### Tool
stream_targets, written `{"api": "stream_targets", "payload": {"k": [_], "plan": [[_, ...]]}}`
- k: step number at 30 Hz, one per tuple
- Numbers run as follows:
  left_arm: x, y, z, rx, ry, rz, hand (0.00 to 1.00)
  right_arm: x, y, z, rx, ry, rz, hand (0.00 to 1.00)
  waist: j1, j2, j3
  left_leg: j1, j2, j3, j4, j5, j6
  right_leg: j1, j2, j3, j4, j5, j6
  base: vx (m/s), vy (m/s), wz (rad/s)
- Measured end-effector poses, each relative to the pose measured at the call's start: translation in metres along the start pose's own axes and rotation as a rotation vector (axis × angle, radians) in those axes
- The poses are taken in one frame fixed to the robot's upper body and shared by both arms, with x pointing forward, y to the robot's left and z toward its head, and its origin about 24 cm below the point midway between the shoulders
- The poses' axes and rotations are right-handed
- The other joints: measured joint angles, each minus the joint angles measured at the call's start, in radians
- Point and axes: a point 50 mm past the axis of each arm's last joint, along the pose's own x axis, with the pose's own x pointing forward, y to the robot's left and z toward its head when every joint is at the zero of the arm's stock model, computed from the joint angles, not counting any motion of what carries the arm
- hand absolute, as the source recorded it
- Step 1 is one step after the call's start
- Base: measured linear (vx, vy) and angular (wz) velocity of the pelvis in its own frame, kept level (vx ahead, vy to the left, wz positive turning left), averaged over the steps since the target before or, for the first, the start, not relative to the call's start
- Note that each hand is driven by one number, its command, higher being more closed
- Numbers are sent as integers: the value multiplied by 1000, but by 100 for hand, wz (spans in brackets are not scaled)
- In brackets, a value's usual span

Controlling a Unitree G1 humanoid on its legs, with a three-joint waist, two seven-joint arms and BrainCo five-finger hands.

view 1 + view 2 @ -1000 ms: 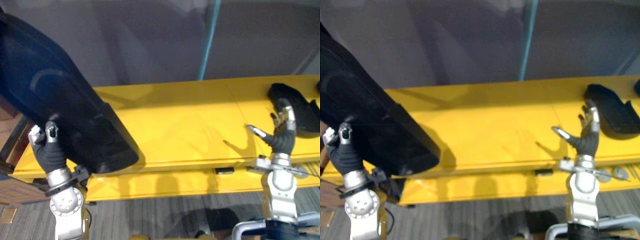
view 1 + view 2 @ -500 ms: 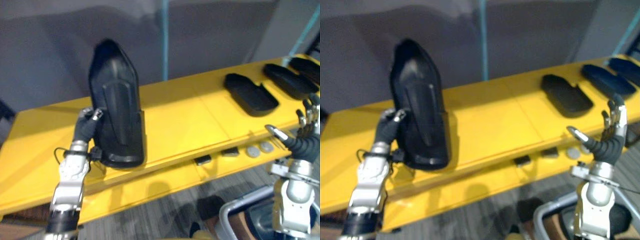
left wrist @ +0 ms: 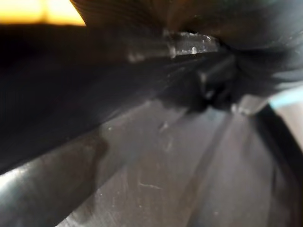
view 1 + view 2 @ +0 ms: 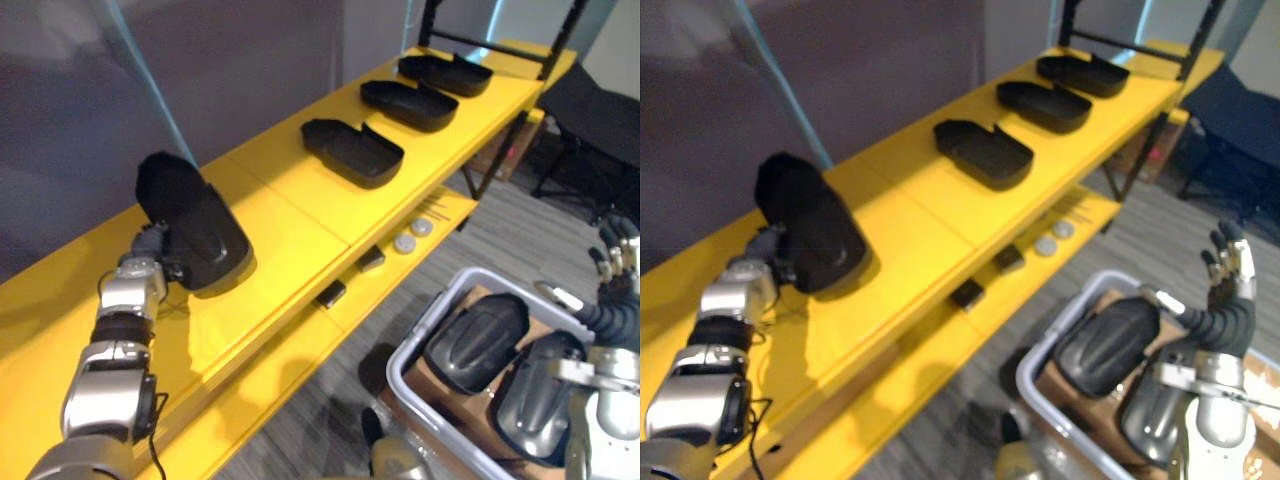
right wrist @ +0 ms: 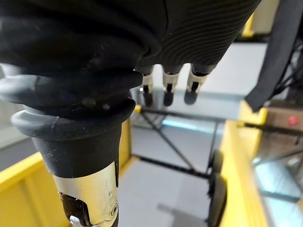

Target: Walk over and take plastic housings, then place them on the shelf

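Note:
A black plastic housing (image 4: 195, 235) rests on the yellow shelf (image 4: 290, 225) near its left end, leaning a little. My left hand (image 4: 148, 250) is at its near end, fingers curled on its edge; the left wrist view is dark with the housing's surface (image 3: 156, 156) pressed close. Three more black housings lie in a row further along the shelf, the nearest one (image 4: 350, 152), then a second (image 4: 408, 104) and a third (image 4: 446, 73). My right hand (image 4: 1228, 300) is raised over a grey bin (image 4: 420, 345), open and holding nothing, its fingers (image 5: 165, 92) straight.
The grey bin at lower right holds two dark housings (image 4: 476, 340) (image 4: 535, 395). A lower yellow ledge (image 4: 300, 350) carries two round discs (image 4: 412, 236) and small black blocks (image 4: 331, 293). A black frame (image 4: 540, 60) and a dark chair (image 4: 595, 110) stand past the shelf's far end.
The camera has swung right, bringing the bin and the shelf's far end into view. The housing in my left hand went from upright to resting low on the shelf.

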Motion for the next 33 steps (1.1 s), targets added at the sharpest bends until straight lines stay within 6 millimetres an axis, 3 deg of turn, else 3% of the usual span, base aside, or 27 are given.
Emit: {"api": "stream_targets", "payload": {"k": [4, 7, 13, 14, 26, 33], "plan": [[0, 11, 4, -140, 11, 58, 100, 1, 0, 3, 1, -18, 0, 0, -3, 20, 62, -15, -15, 21, 3, 32, 22, -21, -14, 12, 10, -4, -3, -102, 3, -3], [1, 15, 4, -221, 23, 54, 100, 3, 2, 11, 2, -49, 13, 0, -6, 26, 77, -41, -22, 27, 12, 55, 45, -47, -24, 13, 10, -3, -5, -95, -22, 4], [1, 16, -1, -275, 49, 42, 100, 3, 4, 17, -4, -75, 54, 0, -29, 26, 85, -39, -21, 47, 15, 82, 54, -45, -23, 18, 10, 0, -6, -81, -16, -2], [2, 17, -2, -274, 52, 41, 0, 2, 4, 17, -8, -69, 64, 0, -41, 29, 87, -40, -21, 47, 15, 82, 54, -45, -23, 18, 10, 0, -5, -84, 13, 0], [3, 16, -6, -261, 56, 1, 0, 3, 5, 19, -15, -68, 123, 0, -55, 50, 128, -46, -27, 43, 34, 82, 55, -46, -39, 18, 13, 4, -3, -105, 40, 1], [5, 27, -10, -265, 71, 50, 0, 4, 4, 18, -19, -52, 135, 0, -67, 52, 128, -58, -31, 29, 28, 75, 48, -61, -45, 6, 30, 4, -3, -97, 50, 7]]}}
